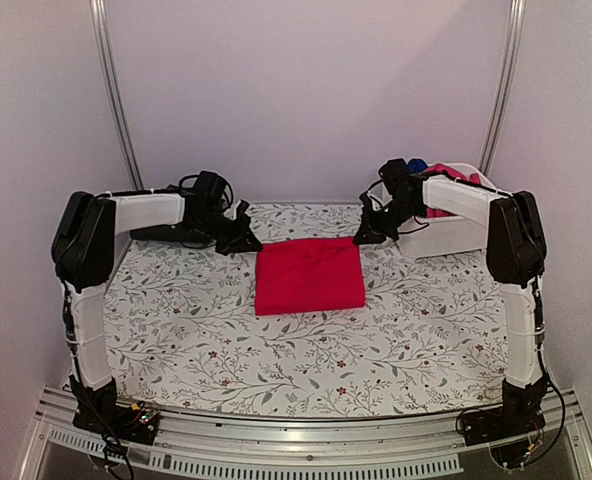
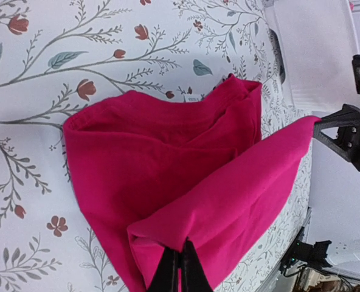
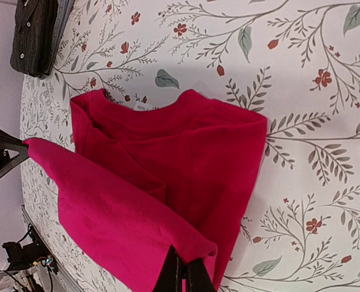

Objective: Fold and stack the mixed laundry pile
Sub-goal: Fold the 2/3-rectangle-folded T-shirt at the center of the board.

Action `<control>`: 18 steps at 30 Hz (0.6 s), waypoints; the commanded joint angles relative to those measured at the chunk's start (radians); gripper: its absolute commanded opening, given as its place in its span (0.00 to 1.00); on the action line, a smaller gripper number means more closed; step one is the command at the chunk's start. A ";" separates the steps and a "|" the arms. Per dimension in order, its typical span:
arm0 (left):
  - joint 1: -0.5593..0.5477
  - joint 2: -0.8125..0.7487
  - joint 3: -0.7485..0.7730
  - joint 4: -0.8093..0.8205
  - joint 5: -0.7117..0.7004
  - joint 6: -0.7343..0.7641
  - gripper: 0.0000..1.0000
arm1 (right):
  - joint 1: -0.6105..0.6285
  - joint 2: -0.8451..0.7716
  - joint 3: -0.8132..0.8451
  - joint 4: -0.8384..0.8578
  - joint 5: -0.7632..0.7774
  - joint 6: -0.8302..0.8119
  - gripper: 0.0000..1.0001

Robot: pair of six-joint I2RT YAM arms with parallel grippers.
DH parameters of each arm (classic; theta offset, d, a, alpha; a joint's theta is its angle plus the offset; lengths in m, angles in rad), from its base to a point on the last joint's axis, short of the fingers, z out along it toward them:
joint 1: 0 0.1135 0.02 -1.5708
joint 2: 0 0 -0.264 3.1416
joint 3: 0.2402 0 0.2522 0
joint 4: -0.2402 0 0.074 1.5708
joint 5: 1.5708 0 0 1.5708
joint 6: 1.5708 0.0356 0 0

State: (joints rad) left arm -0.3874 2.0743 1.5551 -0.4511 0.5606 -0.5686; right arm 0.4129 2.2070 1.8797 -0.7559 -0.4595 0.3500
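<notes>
Top external view: folded red tee (image 1: 309,277) mid-table on the floral cloth (image 1: 196,320).
Pinched at its two far corners by left gripper (image 1: 244,238) and right gripper (image 1: 368,234), both clamped tight on a raised fold; magenta garment (image 1: 444,176) and blue garment (image 1: 416,164) in the white tub (image 1: 446,240) far right; charcoal polo (image 3: 34,33) far left.

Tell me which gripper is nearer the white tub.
Right. The right gripper is beside the tub, pinching a corner of the red shirt; the left gripper pinches the other corner, across the shirt.
</notes>
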 commanded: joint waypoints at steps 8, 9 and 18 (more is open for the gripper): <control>0.069 0.125 0.130 -0.013 0.006 0.031 0.00 | -0.042 0.188 0.225 -0.014 -0.099 -0.086 0.00; 0.071 0.129 0.135 -0.012 0.006 0.031 0.00 | -0.043 0.197 0.237 -0.013 -0.107 -0.086 0.00; 0.091 0.135 0.128 0.002 -0.017 0.023 0.00 | -0.047 0.272 0.320 -0.003 -0.114 -0.081 0.00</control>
State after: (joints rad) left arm -0.3214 2.2036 1.6676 -0.4576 0.5640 -0.5529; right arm 0.3782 2.4451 2.1502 -0.7635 -0.5640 0.2794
